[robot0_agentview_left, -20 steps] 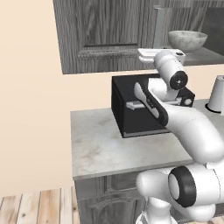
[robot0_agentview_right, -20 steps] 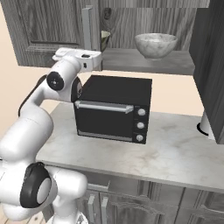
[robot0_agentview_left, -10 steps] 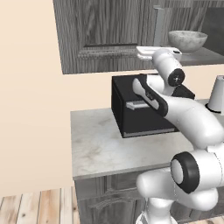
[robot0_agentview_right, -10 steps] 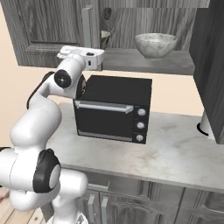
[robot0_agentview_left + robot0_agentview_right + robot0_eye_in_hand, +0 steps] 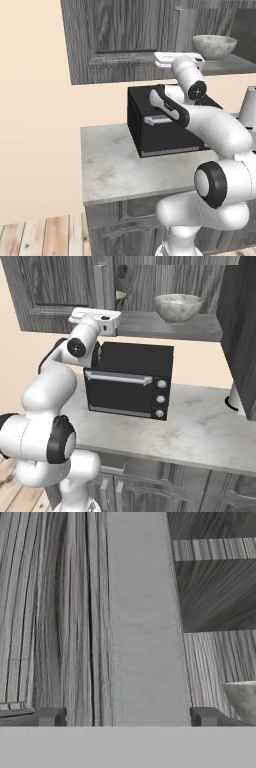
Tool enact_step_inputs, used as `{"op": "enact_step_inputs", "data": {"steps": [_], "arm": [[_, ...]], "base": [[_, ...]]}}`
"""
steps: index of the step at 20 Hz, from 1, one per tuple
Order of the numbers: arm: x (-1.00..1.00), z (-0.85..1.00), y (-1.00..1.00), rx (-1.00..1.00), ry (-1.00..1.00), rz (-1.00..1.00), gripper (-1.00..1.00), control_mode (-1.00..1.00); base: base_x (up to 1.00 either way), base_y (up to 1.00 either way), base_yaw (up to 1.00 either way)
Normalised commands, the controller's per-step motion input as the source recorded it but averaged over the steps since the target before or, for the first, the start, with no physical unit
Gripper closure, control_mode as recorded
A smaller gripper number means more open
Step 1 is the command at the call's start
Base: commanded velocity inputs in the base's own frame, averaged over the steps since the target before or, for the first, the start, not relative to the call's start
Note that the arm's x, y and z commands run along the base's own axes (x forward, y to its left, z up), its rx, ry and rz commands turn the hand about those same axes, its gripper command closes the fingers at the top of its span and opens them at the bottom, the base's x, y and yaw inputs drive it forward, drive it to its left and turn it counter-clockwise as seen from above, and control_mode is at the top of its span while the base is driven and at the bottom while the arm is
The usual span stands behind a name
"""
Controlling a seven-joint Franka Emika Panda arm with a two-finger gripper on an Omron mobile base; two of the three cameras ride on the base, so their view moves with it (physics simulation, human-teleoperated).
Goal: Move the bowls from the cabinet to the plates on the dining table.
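The gripper [image 5: 127, 716] has risen closer to the cabinet [image 5: 115, 35] handle [image 5: 142, 619], jaws spread wide either side of it. Marbled bowl [image 5: 178, 307] unmoved on the shelf [image 5: 170, 328].

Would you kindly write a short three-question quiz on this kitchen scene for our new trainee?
1. True or false: the marbled bowl sits on the open cabinet shelf.
2. What stands on the counter under that shelf? A) a black oven B) a kettle C) a stack of plates
3. Fill in: in the hand view, the light grey bar handle runs between the two ____ fingers.

Key: 1 true; 2 A, the black oven; 3 open.
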Motion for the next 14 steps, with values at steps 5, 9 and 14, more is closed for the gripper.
{"op": "enact_step_inputs", "data": {"steps": [5,9,14], "arm": [[0.38,-0.06,0.09,0.00,-0.02,0.00,1.00,-1.00],[0.41,-0.07,0.00,0.00,0.00,0.00,1.00,-1.00],[0.10,-0.10,0.11,0.01,0.05,0.00,1.00,-1.00]], "base": [[0.00,0.00,0.00],[0.00,0.00,0.00],[0.00,0.00,0.00]]}}
